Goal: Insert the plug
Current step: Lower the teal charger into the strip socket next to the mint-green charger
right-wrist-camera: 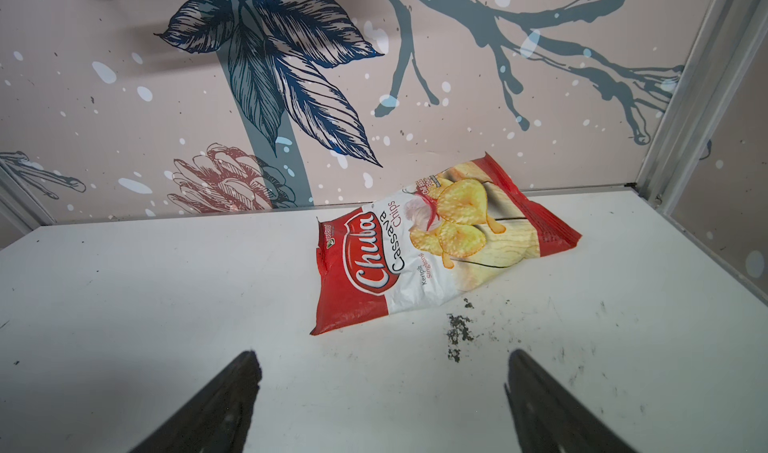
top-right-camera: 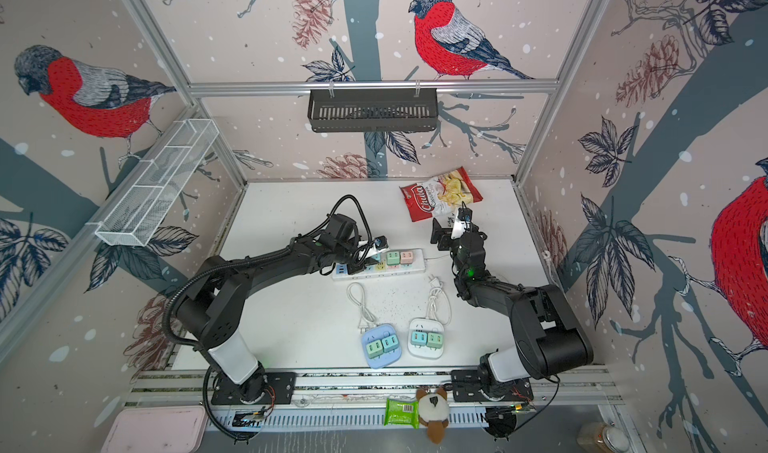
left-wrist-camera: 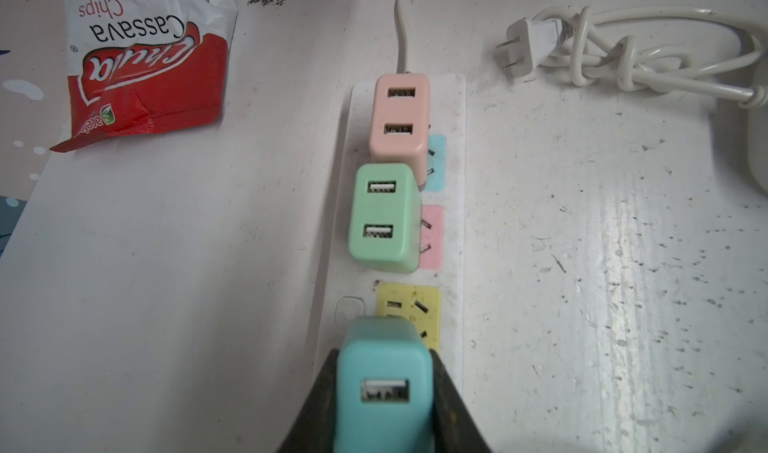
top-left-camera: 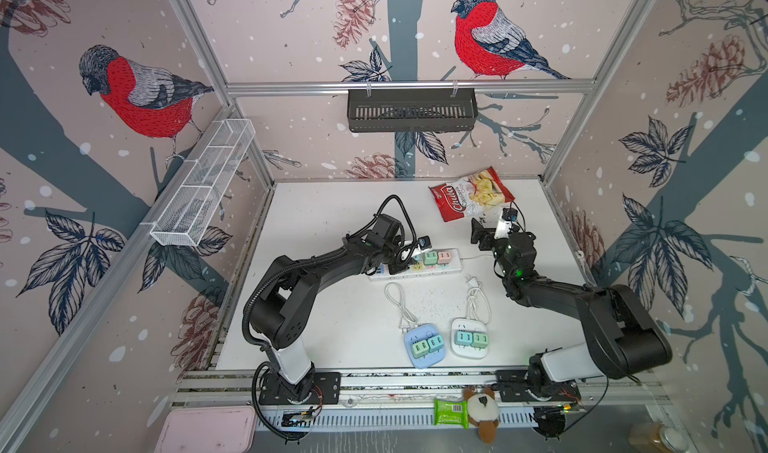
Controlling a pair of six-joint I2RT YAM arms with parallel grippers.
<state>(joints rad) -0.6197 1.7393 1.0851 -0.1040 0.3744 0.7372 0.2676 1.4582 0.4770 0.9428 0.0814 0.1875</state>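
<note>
A teal plug (left-wrist-camera: 384, 388) with a USB port is clamped between the black fingers of my left gripper (left-wrist-camera: 384, 359), which is shut on it. It sits low over the white power strip (left-wrist-camera: 453, 222), at the yellow socket (left-wrist-camera: 424, 309); its prongs are hidden. A green plug (left-wrist-camera: 382, 218) and a pink plug (left-wrist-camera: 399, 118) stand in the strip further along. Both top views show my left gripper (top-left-camera: 399, 264) (top-right-camera: 357, 266) on the strip's left part (top-left-camera: 455, 264). My right gripper (top-left-camera: 478, 233) (right-wrist-camera: 382, 363) hovers open and holds nothing, right of the strip.
A red and white chips bag (top-left-camera: 471, 193) (right-wrist-camera: 436, 247) lies at the back. A blue socket hub (top-left-camera: 424, 361) and a white one (top-left-camera: 469, 353), each carrying small chargers, lie near the front with coiled cords. A white two-pin cord end (left-wrist-camera: 523, 48) lies beside the strip.
</note>
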